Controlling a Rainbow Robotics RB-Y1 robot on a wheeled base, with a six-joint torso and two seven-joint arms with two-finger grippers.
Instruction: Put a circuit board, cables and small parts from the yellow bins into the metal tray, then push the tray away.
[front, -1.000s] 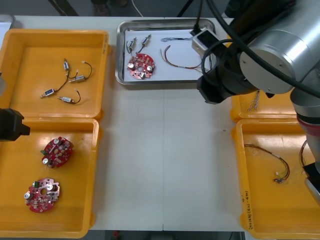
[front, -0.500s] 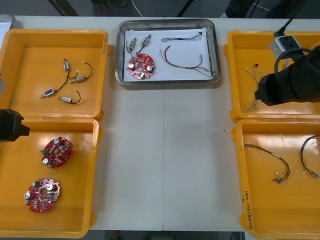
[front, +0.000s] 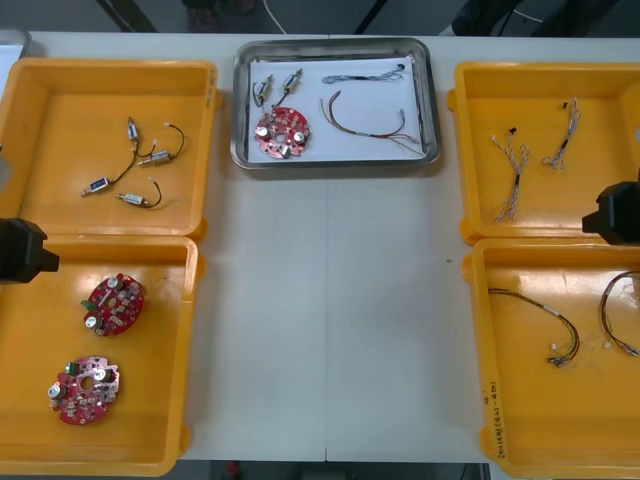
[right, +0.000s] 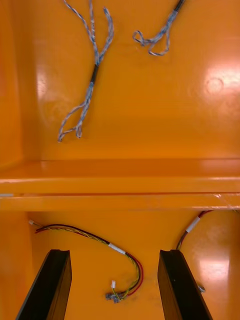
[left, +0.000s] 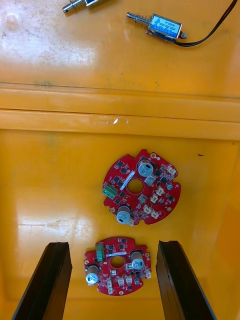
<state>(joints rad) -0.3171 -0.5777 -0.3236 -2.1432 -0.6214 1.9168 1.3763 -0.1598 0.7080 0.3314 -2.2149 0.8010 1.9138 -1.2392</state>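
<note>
Front view: metal tray (front: 238, 110), far middle, held circuit board (front: 282, 132), cables (front: 365, 118), small parts (front: 277, 86). Right gripper (right: 113, 255) and left gripper (left: 112, 247) hung over yellow bins (front: 535, 100), fingers (right: 52, 285) spread, empty. Risk: off-centre push could skew tray against bin.

Tray (front: 238, 110) holding board (front: 282, 133), cables (front: 366, 116), small metal parts (front: 277, 86)
</note>
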